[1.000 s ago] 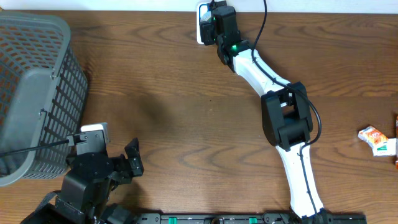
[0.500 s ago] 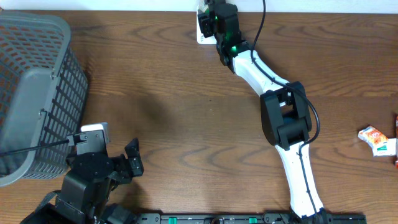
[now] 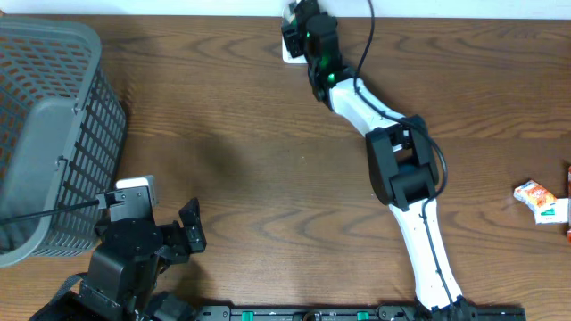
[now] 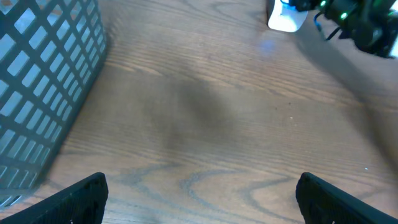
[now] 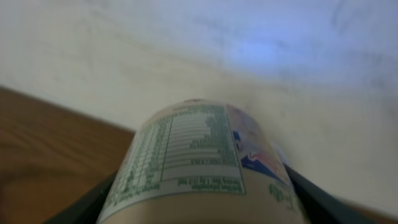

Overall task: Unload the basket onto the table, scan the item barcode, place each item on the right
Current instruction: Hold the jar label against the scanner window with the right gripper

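Far left, grey mesh basket (image 3: 53,134) on the wooden table (image 3: 250,178). Just right of it at the near edge, left gripper (image 3: 191,228), jaws spread wide, gripping nothing, touching nothing. Top centre at the far edge, right gripper (image 3: 302,16), jaws partly closed and clamped on a labelled container (image 5: 198,163), nutrition panel towards the wrist camera, right at the white scanner (image 4: 285,18) with its blue glow. Far right, snack packets (image 3: 541,201), well apart

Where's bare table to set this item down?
Bare wood lies between the grey mesh basket and the white right arm, and between that arm and the orange-and-white snack packets at right. Crowded: the top edge, where the right hand holds a label-wrapped container by the white scanner.
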Robot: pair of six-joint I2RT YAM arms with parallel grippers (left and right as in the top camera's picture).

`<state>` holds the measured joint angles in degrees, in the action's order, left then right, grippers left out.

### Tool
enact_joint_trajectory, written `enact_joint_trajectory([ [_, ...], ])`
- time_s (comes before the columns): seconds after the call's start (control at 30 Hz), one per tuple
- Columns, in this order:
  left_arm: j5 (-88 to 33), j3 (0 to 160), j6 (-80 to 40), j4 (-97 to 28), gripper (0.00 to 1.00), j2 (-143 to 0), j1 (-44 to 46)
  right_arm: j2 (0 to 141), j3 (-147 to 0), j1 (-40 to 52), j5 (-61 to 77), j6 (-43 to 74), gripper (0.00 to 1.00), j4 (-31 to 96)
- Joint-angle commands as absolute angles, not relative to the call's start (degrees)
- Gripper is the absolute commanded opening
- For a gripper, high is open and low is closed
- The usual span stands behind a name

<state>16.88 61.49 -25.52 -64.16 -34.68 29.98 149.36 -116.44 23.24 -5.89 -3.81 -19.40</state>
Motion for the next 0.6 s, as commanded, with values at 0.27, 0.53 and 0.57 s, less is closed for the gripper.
enact_joint_trajectory([
  [0.27,17.6,61.1,-25.8,-64.2,0.97,-34.8,29.6,149.9,-117.1,24.3,-6.2,-4.7,0.50,-23.6],
  [0.53,17.6,61.1,-25.7,-64.2,0.97,-34.8,29.6,149.9,-117.1,24.3,-6.2,-5.3,0.50,-23.6],
  [0.57,17.6,61.1,-25.8,-64.2,0.97,-34.8,29.6,149.9,-117.1,24.4,-6.2,-5.9,0.50,-23.5],
])
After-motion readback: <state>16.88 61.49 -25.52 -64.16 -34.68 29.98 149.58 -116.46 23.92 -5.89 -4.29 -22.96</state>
